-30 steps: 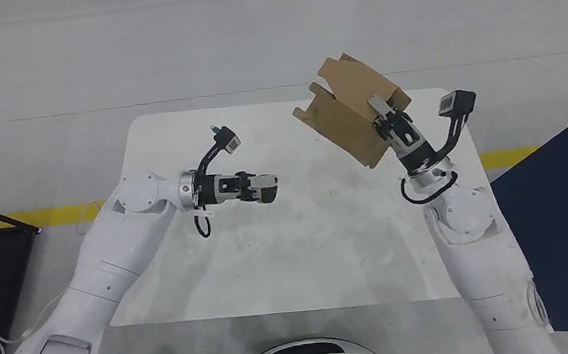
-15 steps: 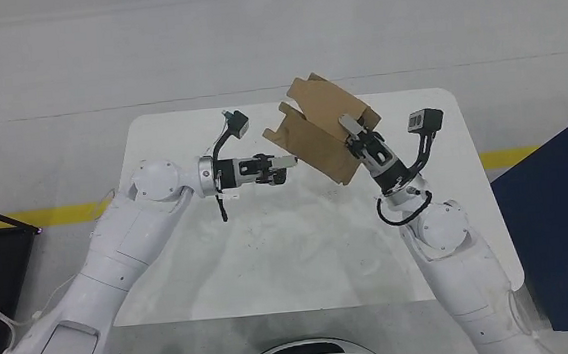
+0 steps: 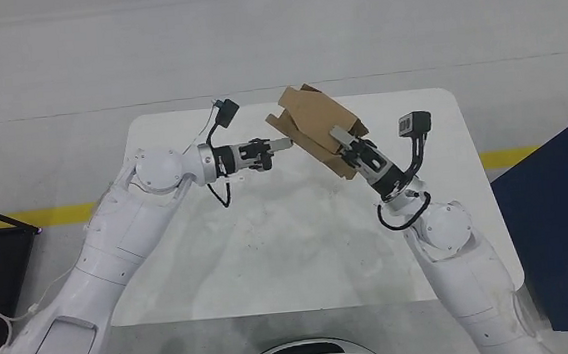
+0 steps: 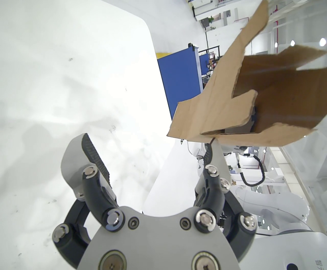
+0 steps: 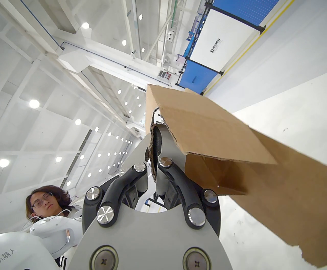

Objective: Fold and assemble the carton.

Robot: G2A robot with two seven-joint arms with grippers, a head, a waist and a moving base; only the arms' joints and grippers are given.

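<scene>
You've got a white surface (image 3: 300, 256) with rounded corners, its top smudged with grey scuffs and small dark specks. It stands on a pale grey floor (image 3: 253, 39) crossed by a yellow line (image 3: 51, 214).

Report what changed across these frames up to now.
The right pincer, shut on the carton, carried it from the far right corner of the table toward the middle of the far edge. The left pincer moved outward to meet it and now sits close by a flap; whether they touch is unclear. Unchanged: the right grip on the carton, and the left pincer open.
</scene>
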